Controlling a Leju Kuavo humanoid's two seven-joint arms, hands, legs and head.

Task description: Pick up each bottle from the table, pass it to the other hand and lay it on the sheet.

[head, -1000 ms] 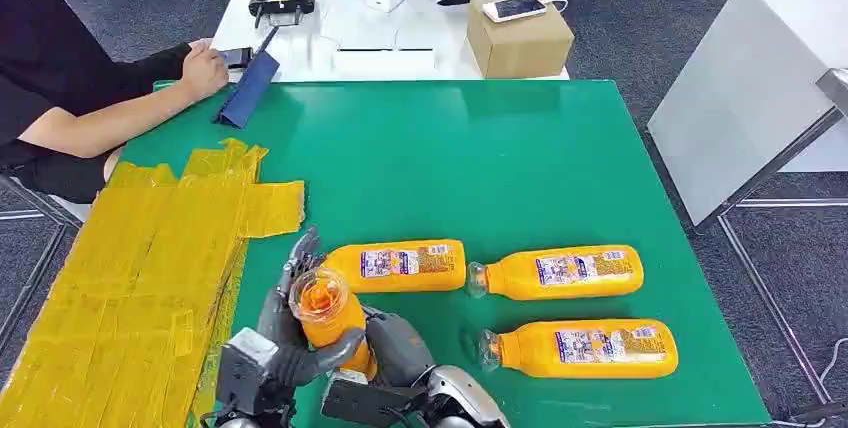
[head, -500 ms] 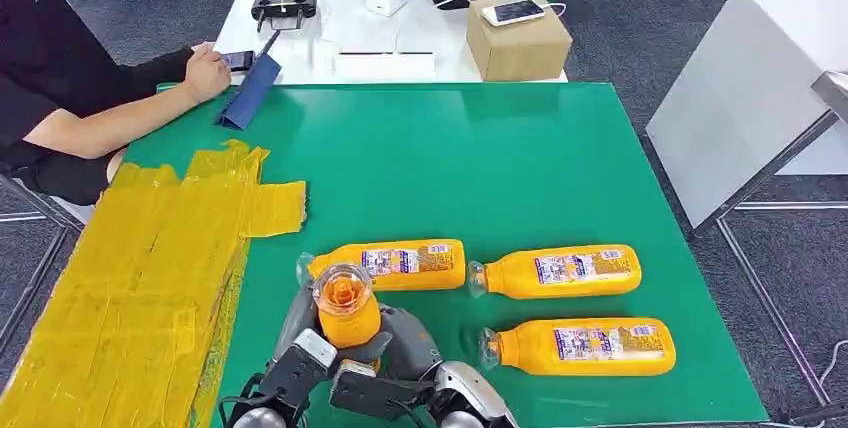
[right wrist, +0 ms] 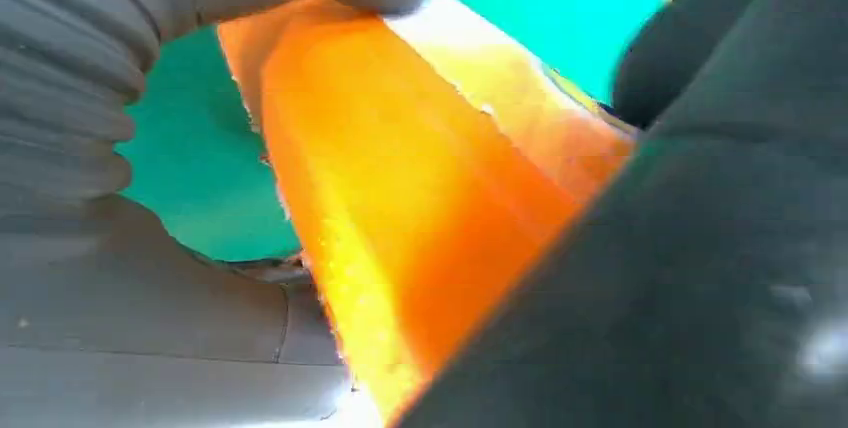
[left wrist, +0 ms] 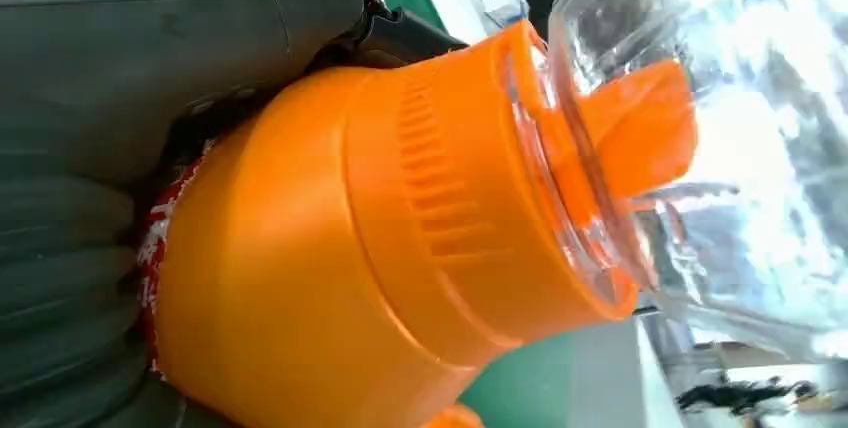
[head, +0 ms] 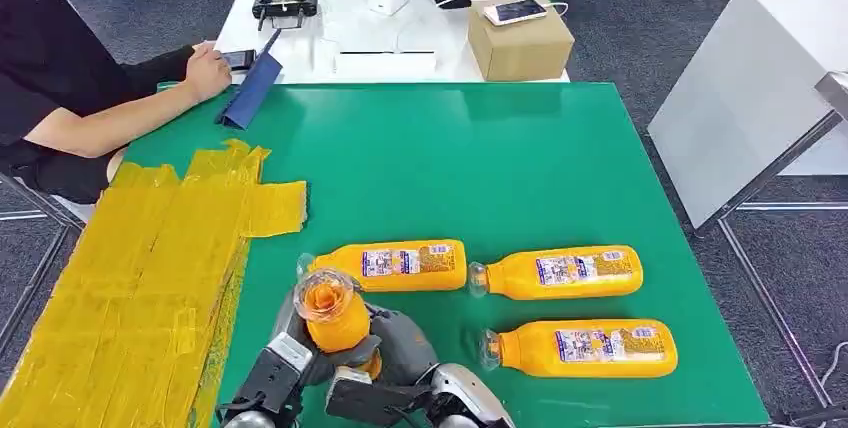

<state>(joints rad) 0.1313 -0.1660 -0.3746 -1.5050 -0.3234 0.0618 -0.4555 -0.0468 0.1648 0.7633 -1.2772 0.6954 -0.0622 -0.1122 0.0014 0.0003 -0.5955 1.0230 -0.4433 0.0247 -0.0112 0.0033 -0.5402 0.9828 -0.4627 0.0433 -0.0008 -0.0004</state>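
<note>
**Green table, one bottle gripped in both hands at the near edge**

Green table top (head: 480, 168) filled most of the head view, with grey carpet around it.

- Held bottle (head: 334, 318): orange juice bottle, upright with a slight tilt, clear cap toward the camera, lifted above the table's near edge.
- Left hand (head: 290, 343): wrapped around the bottle body from the left side, fingers closed on it. Its wrist view showed the bottle shoulder and clear cap close against the grey palm.
- Right hand (head: 400, 343): pressed against the same bottle from the right, thumb and fingers curled around the lower body. Its wrist view showed the orange bottle wall between the grey thumb and a dark finger.
- Nearest lying bottle (head: 390, 265): on its side just behind the hands, cap pointing left.
- Second lying bottle (head: 560, 273): to the right of it, on its side, cap left.
- Third lying bottle (head: 582, 346): nearer the front edge, right of the hands, cap left.
- Yellow sheet (head: 150, 268): taped patchwork covering the table's left part, no bottle on it.
- Person (head: 60, 78) sat at the far left corner, a hand beside a phone on a white table (head: 330, 38) that also carried a cardboard box (head: 520, 38).
</note>
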